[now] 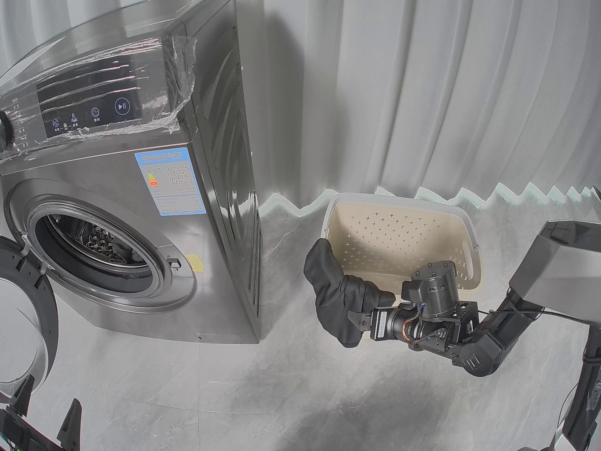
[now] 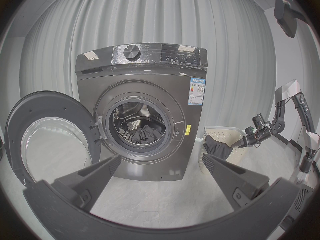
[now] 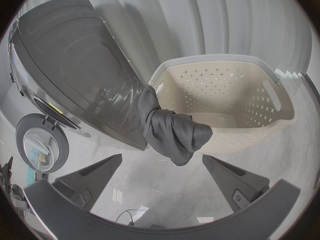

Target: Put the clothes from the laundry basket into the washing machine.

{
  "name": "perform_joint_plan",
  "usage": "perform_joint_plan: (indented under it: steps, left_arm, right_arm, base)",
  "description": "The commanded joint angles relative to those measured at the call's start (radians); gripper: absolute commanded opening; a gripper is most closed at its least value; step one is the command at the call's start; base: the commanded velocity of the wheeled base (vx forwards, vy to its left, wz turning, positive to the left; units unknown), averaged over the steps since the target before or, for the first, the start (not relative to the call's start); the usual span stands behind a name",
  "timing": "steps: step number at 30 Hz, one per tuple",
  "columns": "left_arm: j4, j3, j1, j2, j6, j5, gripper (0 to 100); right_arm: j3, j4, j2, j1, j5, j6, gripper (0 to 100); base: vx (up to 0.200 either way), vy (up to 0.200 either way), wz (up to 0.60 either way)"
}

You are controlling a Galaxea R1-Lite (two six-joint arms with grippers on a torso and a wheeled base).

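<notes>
A dark grey garment (image 1: pixel 338 295) hangs over the near-left rim of the cream laundry basket (image 1: pixel 400 203), drooping down its outside. My right gripper (image 1: pixel 358 324) is low beside it, open; in the right wrist view (image 3: pixel 161 156) the garment (image 3: pixel 170 130) hangs just ahead of the spread fingers. The basket (image 3: pixel 216 58) holds nothing else that I can see. The washing machine (image 1: pixel 156 176) stands to the left with its door (image 1: pixel 25 321) swung wide. Dark clothes (image 2: pixel 143 134) lie in the drum. My left gripper (image 2: pixel 160 159) is open, low in front of the machine (image 2: pixel 143 84).
White curtains (image 1: pixel 407 82) hang behind the basket and machine. The pale marble floor (image 1: pixel 250 377) spreads between the machine and the basket. The open door (image 2: pixel 50 134) juts out on the machine's left side. A cable (image 3: pixel 125 215) lies on the floor.
</notes>
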Motion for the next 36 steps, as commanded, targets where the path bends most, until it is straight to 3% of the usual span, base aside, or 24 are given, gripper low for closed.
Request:
perform_joint_plan:
  steps: [1, 7, 18, 36]
  left_arm:
    - [0.000, 0.016, 0.000, -0.016, -0.001, 0.000, 100]
    - [0.000, 0.016, 0.000, -0.016, -0.003, 0.000, 100]
    - [0.000, 0.016, 0.000, -0.016, -0.004, 0.000, 100]
    - [0.000, 0.016, 0.000, -0.016, -0.004, 0.002, 100]
  right_arm:
    - [-0.053, 0.002, 0.077, 0.001, -0.002, -0.002, 100]
    - [-0.132, 0.010, 0.126, -0.002, -0.033, -0.009, 100]
    - [-0.132, 0.000, 0.149, -0.010, -0.057, -0.013, 100]
    - [-0.171, -0.004, 0.212, -0.004, -0.060, -0.009, 100]
  base:
    - [0.000, 0.000, 0.00]
    - [0.000, 0.000, 0.00]
    - [0.055, 0.000, 0.00]
    - [0.000, 0.000, 0.00]
